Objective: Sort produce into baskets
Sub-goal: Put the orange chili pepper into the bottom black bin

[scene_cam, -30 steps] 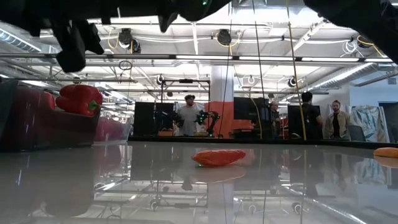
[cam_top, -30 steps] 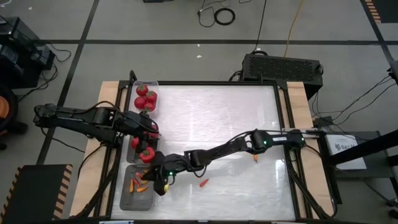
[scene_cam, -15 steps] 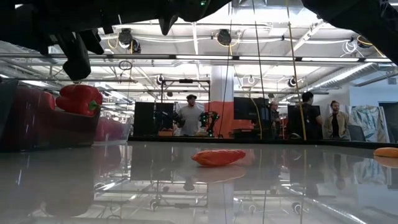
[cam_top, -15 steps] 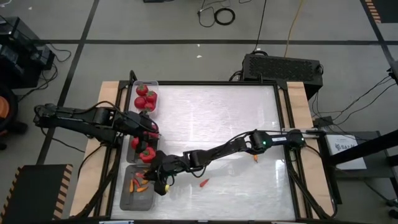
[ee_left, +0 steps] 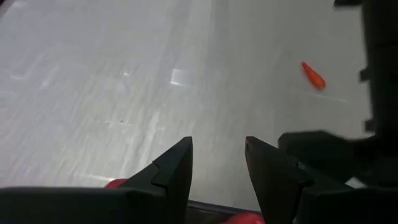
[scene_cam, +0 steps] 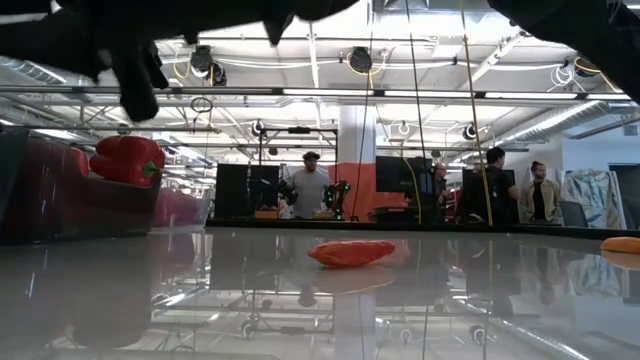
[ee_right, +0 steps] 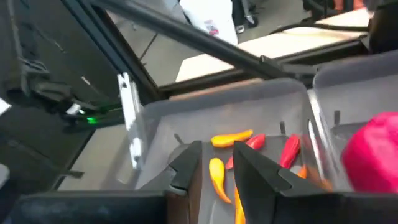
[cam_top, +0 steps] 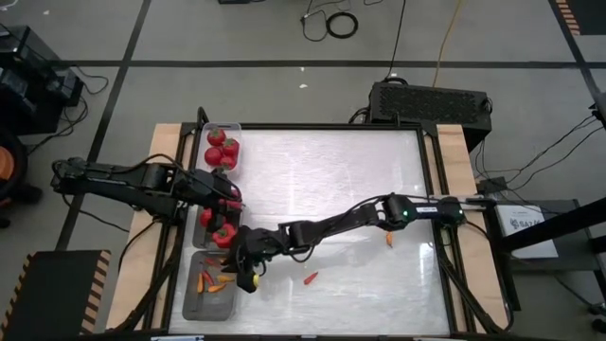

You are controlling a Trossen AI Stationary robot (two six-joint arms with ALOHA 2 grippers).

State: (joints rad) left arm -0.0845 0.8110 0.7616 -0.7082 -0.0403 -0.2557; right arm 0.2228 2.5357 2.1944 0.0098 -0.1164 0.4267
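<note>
Three clear trays stand along the table's left edge. The far tray [cam_top: 221, 133] holds red tomatoes, the middle tray [cam_top: 201, 232] red peppers [scene_cam: 127, 160], and the near tray [cam_top: 194, 303] several orange and red chilies [ee_right: 231, 139]. A red chili [cam_top: 310, 278] and an orange chili [cam_top: 389, 240] lie loose on the table. My right gripper [cam_top: 248, 273] hovers at the near tray's right rim, fingers a little apart and empty [ee_right: 216, 163]. My left gripper [cam_top: 233, 201] is open and empty [ee_left: 217, 158] above the middle tray's right side.
The white tabletop [cam_top: 350, 180] stretches right of the trays, inside a dark frame. My right arm [cam_top: 341, 223] lies slantwise across the table's near half. People stand in the room beyond the table [scene_cam: 308, 190].
My right gripper has barely moved, staying at the near tray's rim. The left arm has kept still.
</note>
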